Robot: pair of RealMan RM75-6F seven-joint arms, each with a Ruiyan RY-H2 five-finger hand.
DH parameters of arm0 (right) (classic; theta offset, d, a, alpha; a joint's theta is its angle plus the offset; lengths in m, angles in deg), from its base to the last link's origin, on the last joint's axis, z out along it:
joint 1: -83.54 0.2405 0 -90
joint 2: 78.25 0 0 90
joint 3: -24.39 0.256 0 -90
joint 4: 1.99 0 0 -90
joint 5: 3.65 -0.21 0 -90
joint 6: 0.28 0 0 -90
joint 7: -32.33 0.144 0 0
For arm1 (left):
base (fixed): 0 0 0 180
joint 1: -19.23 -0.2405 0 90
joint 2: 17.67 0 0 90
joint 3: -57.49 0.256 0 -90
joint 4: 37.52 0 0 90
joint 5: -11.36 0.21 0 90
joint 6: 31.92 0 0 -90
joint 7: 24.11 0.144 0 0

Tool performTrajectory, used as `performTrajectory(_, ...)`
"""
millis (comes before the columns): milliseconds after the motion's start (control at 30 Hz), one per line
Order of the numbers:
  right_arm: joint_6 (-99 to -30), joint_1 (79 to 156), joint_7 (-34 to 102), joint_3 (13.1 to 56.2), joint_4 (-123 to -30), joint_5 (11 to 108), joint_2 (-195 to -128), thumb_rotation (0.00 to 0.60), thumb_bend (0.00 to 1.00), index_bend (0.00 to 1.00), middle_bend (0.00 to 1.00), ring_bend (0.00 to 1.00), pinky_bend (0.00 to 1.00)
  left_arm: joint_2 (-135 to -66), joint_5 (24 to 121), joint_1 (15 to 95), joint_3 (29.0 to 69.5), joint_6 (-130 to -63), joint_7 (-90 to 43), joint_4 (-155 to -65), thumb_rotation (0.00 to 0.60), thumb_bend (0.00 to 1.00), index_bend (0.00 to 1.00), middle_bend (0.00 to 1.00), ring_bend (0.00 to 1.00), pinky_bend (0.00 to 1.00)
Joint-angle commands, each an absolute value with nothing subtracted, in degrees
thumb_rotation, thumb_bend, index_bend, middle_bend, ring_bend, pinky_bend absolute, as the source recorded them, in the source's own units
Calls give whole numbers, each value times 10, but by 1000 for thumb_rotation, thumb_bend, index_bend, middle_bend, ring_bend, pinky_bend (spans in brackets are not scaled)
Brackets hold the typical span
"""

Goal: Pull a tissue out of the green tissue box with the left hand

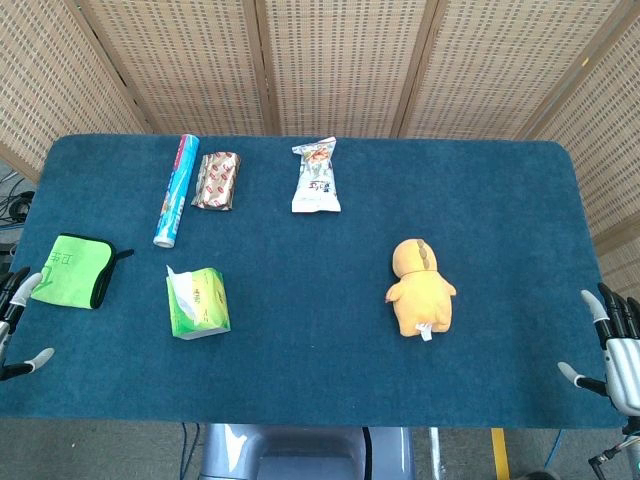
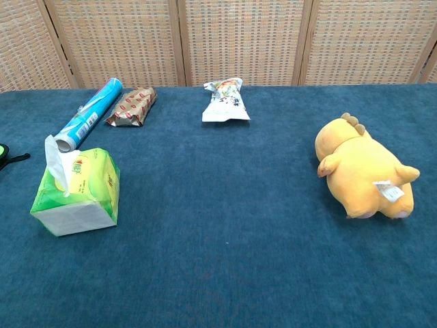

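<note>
A: What's nearest the robot?

B: Its two hands, at the near corners of the table (image 1: pixel 320 400). The left hand (image 1: pixel 15 320) sits at the left edge with fingers apart and holds nothing. The right hand (image 1: pixel 612 345) sits at the right edge, fingers likewise spread and holding nothing. Only the head view shows them.

A: And the tissue box?

B: The box (image 1: pixel 198 303) lies on the blue cloth in the near left part of the table, right of the left hand and well apart from it. A white tissue (image 2: pixel 54 160) sticks up out of its top. Between the hand and the box, a little farther back, lies a folded green cloth (image 1: pixel 72 270) with a dark border, near the hand.

A: Anything on the right side?

B: A yellow plush toy (image 1: pixel 421 290), lying on the cloth, well apart from the right hand.

A: Farther back?

B: A blue tube (image 1: pixel 177 190) lying lengthwise, just beside a brown snack packet (image 1: pixel 217 181). To their right, apart from both, a white snack bag (image 1: pixel 316 177). Behind the table stands a woven screen (image 1: pixel 340 60).
</note>
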State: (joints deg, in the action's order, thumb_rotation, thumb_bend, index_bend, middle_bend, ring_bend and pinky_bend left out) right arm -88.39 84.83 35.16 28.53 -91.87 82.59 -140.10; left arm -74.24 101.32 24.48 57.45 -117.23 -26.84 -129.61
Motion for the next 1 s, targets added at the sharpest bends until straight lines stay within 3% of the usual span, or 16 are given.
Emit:
performTrajectory(33,-884,848,352,285,-919,826,-1401,600,0,0,0,0,0,-742,1013,245,575,-1172,-268,-1296,600,70,0,0,0,0)
performTrajectory(467,-882,848,355,288,-918,819,-1400,600,0,0,0,0,0,-732,1021,268,576,-1135,-278,-1312,600,72,0,0,0,0)
performTrajectory(700,-875,851,356,293,-916,809,-1400,600,0,0,0,0,0,-722,1082,369,564,-1027,-280,-1324,600,82,0,0,0,0)
performTrajectory(1000,-865,854,359,296,-912,799,-1401,600,0,0,0,0,0,-781,1072,476,543,-895,-297,-1287,600,63,0,0,0,1)
